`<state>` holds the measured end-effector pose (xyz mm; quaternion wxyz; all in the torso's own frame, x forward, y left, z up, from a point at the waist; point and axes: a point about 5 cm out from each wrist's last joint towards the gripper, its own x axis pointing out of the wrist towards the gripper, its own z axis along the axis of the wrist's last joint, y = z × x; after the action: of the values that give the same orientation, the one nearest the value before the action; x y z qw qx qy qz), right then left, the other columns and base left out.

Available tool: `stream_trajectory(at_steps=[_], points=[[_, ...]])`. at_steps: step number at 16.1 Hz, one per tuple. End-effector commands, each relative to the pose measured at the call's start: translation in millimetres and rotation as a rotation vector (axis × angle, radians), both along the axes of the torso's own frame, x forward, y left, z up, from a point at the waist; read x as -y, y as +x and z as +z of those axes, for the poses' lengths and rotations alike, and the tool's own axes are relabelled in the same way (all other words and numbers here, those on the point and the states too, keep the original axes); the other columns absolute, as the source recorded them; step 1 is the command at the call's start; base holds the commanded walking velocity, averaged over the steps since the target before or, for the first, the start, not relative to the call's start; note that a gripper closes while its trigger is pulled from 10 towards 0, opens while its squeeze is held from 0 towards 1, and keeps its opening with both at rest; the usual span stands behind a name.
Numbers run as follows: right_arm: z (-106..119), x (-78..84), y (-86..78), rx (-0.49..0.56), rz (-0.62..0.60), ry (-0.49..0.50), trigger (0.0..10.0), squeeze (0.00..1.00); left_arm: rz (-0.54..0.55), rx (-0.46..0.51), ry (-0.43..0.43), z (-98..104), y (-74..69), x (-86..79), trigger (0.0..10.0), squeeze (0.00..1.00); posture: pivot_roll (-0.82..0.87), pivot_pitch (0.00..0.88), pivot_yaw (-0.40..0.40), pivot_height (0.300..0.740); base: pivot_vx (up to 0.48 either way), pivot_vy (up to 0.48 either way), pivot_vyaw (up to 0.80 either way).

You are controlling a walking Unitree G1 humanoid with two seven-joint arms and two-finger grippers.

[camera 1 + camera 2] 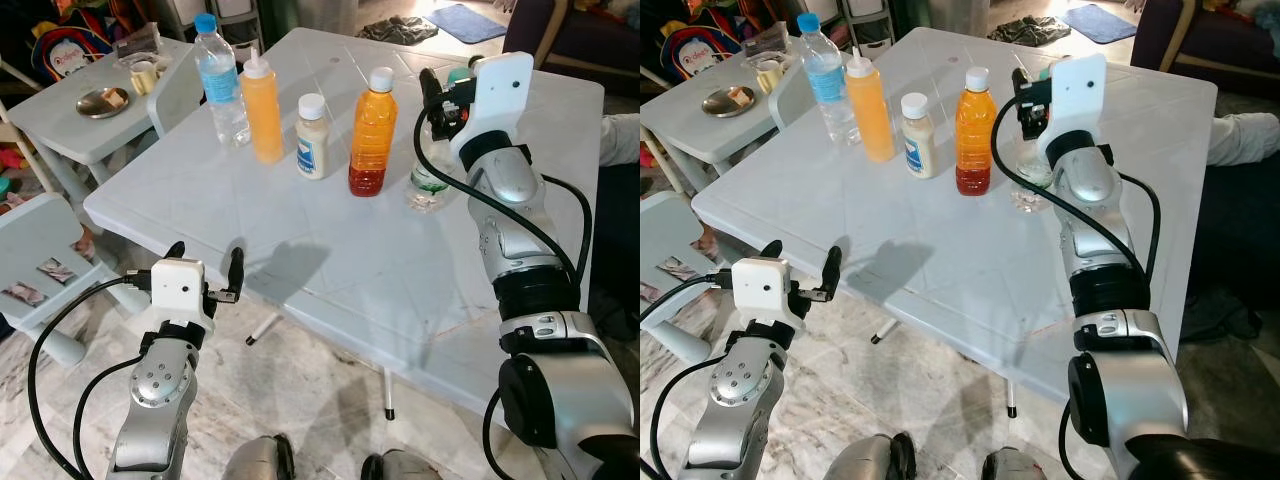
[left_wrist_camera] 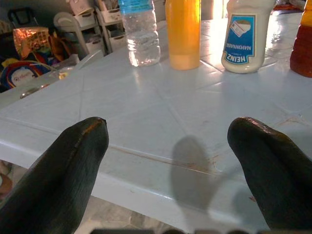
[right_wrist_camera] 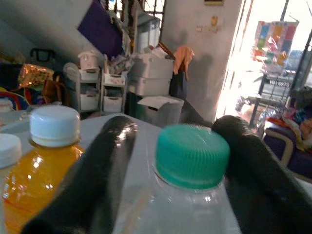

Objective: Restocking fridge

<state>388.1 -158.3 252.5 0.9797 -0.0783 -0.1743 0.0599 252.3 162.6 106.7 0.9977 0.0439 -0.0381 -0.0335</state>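
Note:
On the white table (image 1: 330,270) stands a row of bottles: a blue-capped water bottle (image 1: 222,90), an orange squeeze bottle (image 1: 263,110), a Heinz mayonnaise bottle (image 1: 312,140) and a white-capped orange juice bottle (image 1: 372,130). To their right is a clear bottle (image 1: 430,185) with a green cap (image 3: 192,153). My right gripper (image 1: 440,95) is at that bottle's top, open, with one finger (image 3: 102,165) on each side of the cap. My left gripper (image 1: 206,262) hangs open and empty just above the table's near edge, facing the bottles.
A small side table (image 1: 60,125) at the back left carries a metal dish (image 1: 102,102) and cups. A white chair (image 1: 175,90) stands between the tables. A low stool (image 1: 40,260) is at the left. A person's sleeve (image 1: 620,140) shows at the right edge.

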Motion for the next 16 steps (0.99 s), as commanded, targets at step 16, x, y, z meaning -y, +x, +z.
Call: stream_trajectory(at_steps=[16], points=[[-23,-25.5,-38.6,-0.147,0.079,0.16,0.0,0.0,0.057,-0.075,-0.016,-7,-0.7,0.1,10.0,0.0,-0.01,0.11,0.054,0.74,0.0,0.0,0.0]])
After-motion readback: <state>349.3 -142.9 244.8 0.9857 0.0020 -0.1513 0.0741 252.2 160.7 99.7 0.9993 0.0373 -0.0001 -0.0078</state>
